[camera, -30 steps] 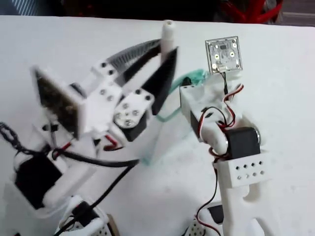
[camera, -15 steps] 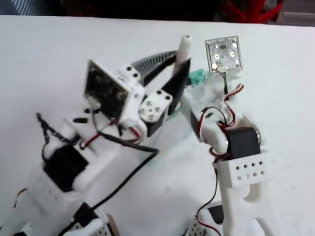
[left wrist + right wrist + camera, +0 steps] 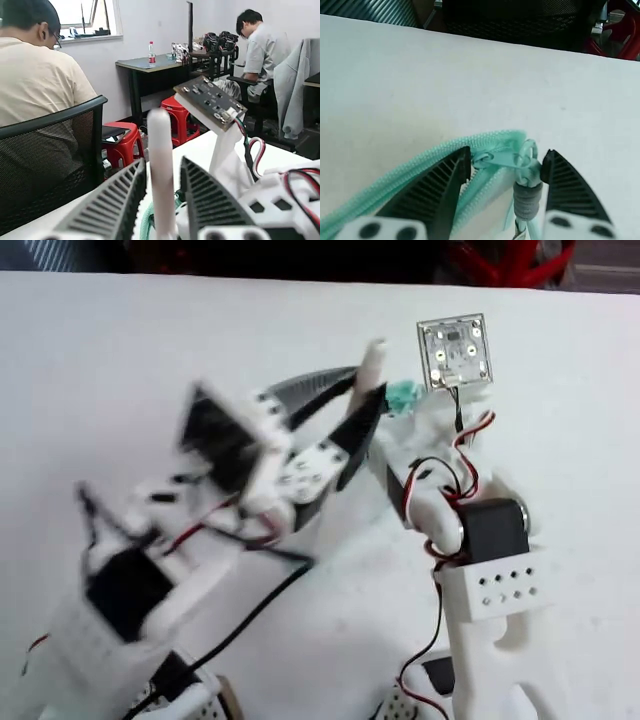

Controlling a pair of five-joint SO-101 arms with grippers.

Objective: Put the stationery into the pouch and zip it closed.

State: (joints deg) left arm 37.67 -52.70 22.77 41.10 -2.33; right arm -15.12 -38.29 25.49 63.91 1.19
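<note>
Since my left gripper [image 3: 162,165] was clamped on the pen [image 3: 160,145], upright just beside the pouch [image 3: 490,141], and my right gripper [image 3: 505,155] pinched the pouch's end, I feared the pen would snag the pouch's lip and tug it free.

White printed-plastic arms with black servos [image 3: 495,525]. Left arm [image 3: 190,570] has a black cable [image 3: 240,615] and red wires [image 3: 190,532]; right arm [image 3: 480,640] has red-white-black leads [image 3: 440,485], a holed bracket [image 3: 500,587], a square lit board [image 3: 455,352]. Right end effector [image 3: 506,156] has black ribbed jaws
</note>
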